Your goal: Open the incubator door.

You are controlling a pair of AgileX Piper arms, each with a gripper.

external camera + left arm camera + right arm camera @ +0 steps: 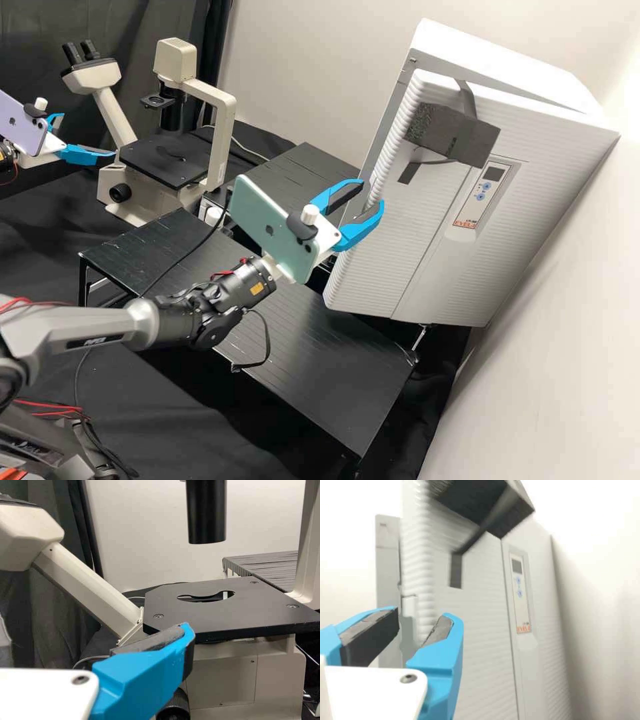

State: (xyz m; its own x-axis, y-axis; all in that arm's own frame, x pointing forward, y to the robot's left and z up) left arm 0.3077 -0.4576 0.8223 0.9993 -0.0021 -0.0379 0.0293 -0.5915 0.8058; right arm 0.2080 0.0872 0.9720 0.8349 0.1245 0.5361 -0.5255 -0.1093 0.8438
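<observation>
Right end effector [373, 193] stands fully open, nothing gripped, at the side edge of the incubator door [400, 267], toward the counter's [300, 353] right edge. Left end effector [89, 135] sits open, empty, near the microscope [167, 163].

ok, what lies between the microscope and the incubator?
In the high view, a black table top lies between the microscope and the incubator; the right gripper is at the incubator's door edge, fingers open.
</observation>
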